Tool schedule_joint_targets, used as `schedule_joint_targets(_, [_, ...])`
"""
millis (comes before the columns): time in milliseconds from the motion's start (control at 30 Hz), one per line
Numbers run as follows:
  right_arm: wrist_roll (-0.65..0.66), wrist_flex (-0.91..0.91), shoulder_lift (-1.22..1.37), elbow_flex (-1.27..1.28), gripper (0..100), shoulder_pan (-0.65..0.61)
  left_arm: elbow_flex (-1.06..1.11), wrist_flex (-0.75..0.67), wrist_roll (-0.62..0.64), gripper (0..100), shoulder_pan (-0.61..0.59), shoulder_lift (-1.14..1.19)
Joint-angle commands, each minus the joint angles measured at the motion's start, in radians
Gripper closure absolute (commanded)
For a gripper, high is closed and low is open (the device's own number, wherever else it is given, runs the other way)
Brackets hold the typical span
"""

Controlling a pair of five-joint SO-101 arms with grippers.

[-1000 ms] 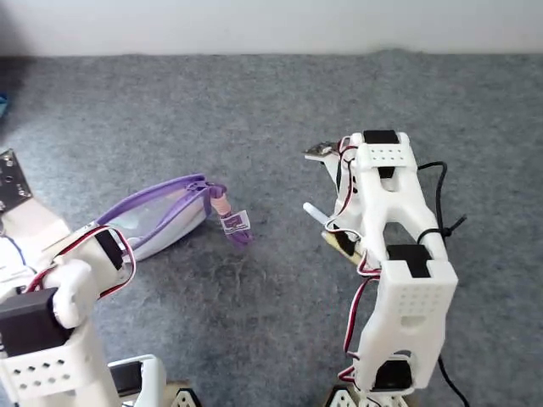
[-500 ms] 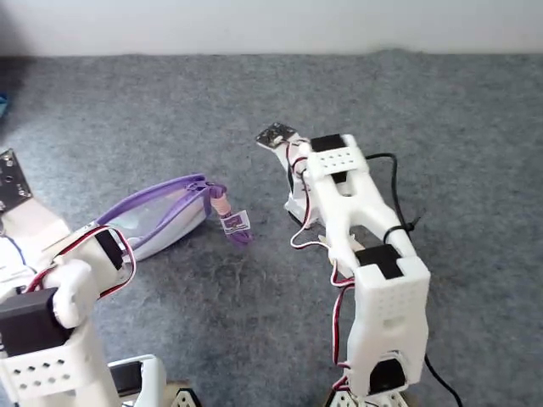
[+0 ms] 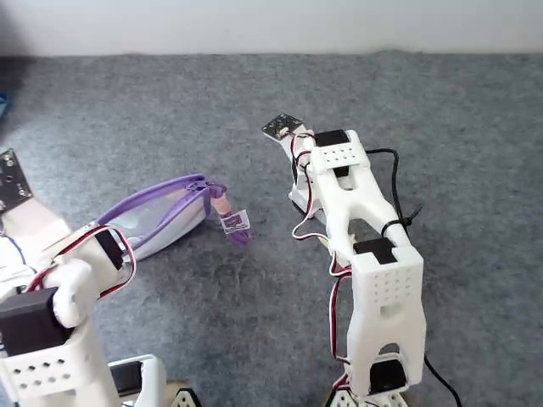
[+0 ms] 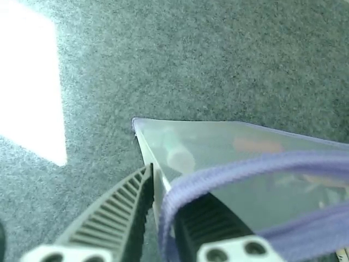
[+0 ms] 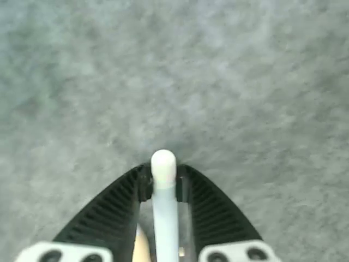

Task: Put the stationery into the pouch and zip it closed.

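**Pen in the right gripper, well apart from the pouch; left gripper pinching the pouch**

The white pen (image 5: 164, 213) sits between my right gripper's (image 5: 162, 173) two black fingers, which are closed in on its barrel. Its rounded tip pokes just past the fingertips, over bare grey carpet (image 5: 229, 71). A tan shape lies under the pen near the finger bases, and I cannot tell what it is.

From above, the right arm (image 3: 366, 246) stretches away from its base with its wrist bent down toward the carpet. Its far end lies beyond the tag end of the pouch (image 3: 161, 214), with open carpet between them.

The pouch lies flat and slanted on the carpet, one end beside the left arm (image 3: 59, 314), the other toward the right arm. My left gripper (image 4: 161, 188) has closed to a narrow slit on the pouch's near corner (image 4: 245, 164). The clear wall is caught between the ribbed fingers and a purple band crosses over them. The left arm is folded low, its forearm just over that end of the pouch.

The pouch is clear plastic with purple zip bands, and from above the two bands appear to stand apart. Orange and pale shapes show faintly through the wall. A pink pull and a small purple tag (image 3: 235, 223) hang at the end away from the left gripper.
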Motion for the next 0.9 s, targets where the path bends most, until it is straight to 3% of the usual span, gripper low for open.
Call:
schedule_joint_targets(0, [-0.009, 0.085, -0.058, -0.087, 99.2, -0.019, 0.001, 0.017, 0.009, 99, -0.005, 0.005])
schedule_joint_targets(200, [-0.018, 0.262, -0.148, -0.178, 99.0, -0.047, 0.001, 0.017, 0.009, 99, -0.005, 0.005])
schedule_joint_targets(533, [-0.245, 0.458, -0.383, -0.184, 99.0, -0.076, 0.001, 0.017, 0.009, 99, -0.006, 0.005])
schedule_joint_targets(867, [-0.465, 0.467, -0.727, -0.178, 99.1, -0.11, 0.001, 0.017, 0.009, 99, -0.006, 0.005])
